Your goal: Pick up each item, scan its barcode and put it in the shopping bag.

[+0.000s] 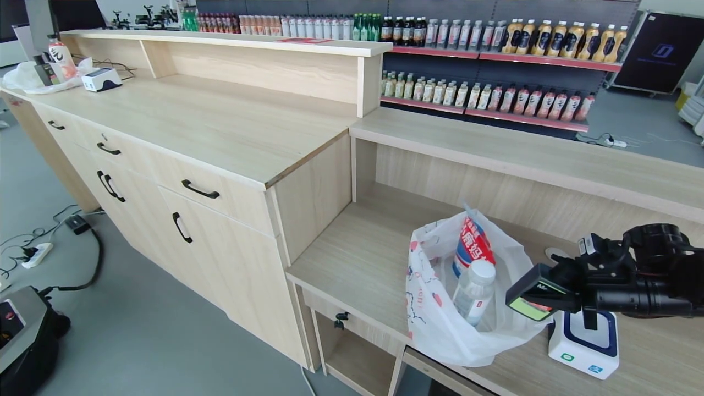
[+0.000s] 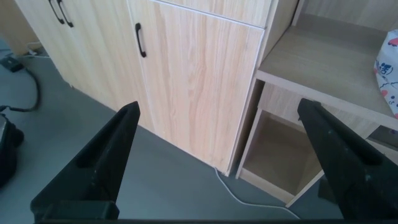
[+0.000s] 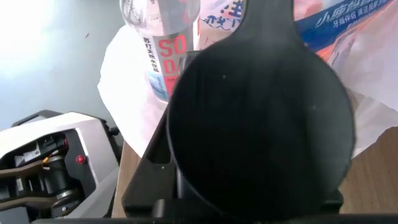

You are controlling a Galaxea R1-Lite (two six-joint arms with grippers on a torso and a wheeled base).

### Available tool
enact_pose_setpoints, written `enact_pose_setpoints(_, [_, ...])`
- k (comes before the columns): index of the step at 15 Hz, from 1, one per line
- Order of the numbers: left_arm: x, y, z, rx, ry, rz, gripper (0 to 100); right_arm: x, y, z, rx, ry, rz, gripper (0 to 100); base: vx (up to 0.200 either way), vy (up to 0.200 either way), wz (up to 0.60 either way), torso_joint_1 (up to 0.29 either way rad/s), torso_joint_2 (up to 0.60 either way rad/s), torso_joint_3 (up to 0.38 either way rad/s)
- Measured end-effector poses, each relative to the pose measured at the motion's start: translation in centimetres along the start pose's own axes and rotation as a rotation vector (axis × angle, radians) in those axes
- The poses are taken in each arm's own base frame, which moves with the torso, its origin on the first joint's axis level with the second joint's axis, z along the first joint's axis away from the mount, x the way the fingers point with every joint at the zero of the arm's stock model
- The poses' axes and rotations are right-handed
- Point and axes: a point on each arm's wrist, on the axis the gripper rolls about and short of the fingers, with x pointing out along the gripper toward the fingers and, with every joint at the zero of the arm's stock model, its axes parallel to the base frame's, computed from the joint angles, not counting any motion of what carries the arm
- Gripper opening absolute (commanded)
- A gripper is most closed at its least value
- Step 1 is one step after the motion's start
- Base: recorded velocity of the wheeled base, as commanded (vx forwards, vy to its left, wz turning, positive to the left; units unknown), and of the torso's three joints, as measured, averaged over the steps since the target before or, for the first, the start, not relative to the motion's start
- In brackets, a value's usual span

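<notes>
On the counter (image 1: 357,258) sits a bag (image 1: 434,313), bottle (image 1: 474,291) and pouch (image 1: 472,242) inside it. Right of the bag, a scanner (image 1: 584,346); the right hand (image 1: 553,294) holds an item (image 1: 531,301) above.

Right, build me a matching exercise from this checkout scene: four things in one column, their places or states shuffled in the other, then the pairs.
Things
1. clear bottle
2. black item
3. scanner
4. left gripper

Places or states
A. on the lower counter, beside the shopping bag
B. open and empty
C. inside the shopping bag
D. held in the right gripper

Pairs: 1-C, 2-D, 3-A, 4-B
</notes>
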Motion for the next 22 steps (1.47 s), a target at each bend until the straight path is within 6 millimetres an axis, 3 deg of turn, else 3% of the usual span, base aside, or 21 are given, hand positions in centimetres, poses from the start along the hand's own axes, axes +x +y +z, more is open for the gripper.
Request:
enact_pose_setpoints(13, [0.0, 0.0, 0.0, 0.0, 0.0, 0.0, 100, 7.4, -4.1, -0.5, -0.137, -0.051, 0.089, 0, 0.0, 0.0, 0.0, 0.0, 0.0, 0.0])
enact_pose_setpoints(22, [0.0, 0.0, 0.0, 0.0, 0.0, 0.0, 100, 8.3, -4.3, -1.7, -0.119, -0.022, 0.088, 0, 0.0, 0.0, 0.0, 0.0, 0.0, 0.0])
